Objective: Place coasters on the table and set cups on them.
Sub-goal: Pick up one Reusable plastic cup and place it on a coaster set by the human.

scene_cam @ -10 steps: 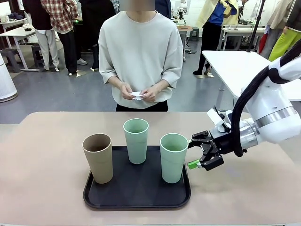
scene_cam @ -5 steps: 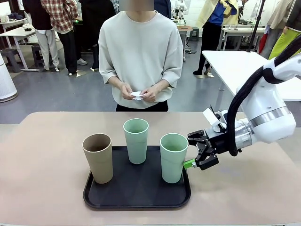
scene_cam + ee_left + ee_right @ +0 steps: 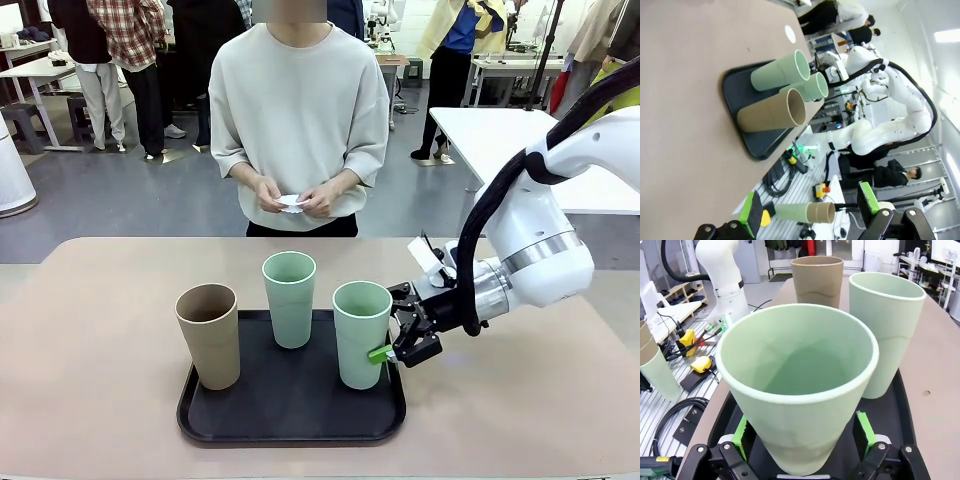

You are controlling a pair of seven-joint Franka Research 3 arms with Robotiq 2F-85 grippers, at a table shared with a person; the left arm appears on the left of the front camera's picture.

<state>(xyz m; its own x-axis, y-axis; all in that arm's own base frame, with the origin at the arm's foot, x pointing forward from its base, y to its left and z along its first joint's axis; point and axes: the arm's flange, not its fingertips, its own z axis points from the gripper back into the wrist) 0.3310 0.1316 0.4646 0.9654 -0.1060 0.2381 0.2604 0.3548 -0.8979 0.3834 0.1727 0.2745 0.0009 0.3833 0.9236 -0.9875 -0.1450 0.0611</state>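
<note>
Three cups stand on a black tray (image 3: 290,412) on the beige table (image 3: 100,330): a tan one (image 3: 209,335) at left, a mint one (image 3: 290,298) at the back, and a mint one (image 3: 361,333) at right. My right gripper (image 3: 388,336) is open with its fingers on either side of the right mint cup (image 3: 800,390), low on its wall. My left gripper (image 3: 809,207) hangs open off to the side, nothing between its pads, looking at the tray (image 3: 747,145). The person across the table holds white coasters (image 3: 291,203) in both hands.
The tan cup (image 3: 817,280) and the other mint cup (image 3: 885,340) stand close beyond the straddled one. Bare tabletop lies left and right of the tray. A white-topped table (image 3: 500,140) stands behind at right.
My right gripper has moved left, from beside the right mint cup to astride it. The cup has slid slightly left on the tray. The person's hands have not moved.
</note>
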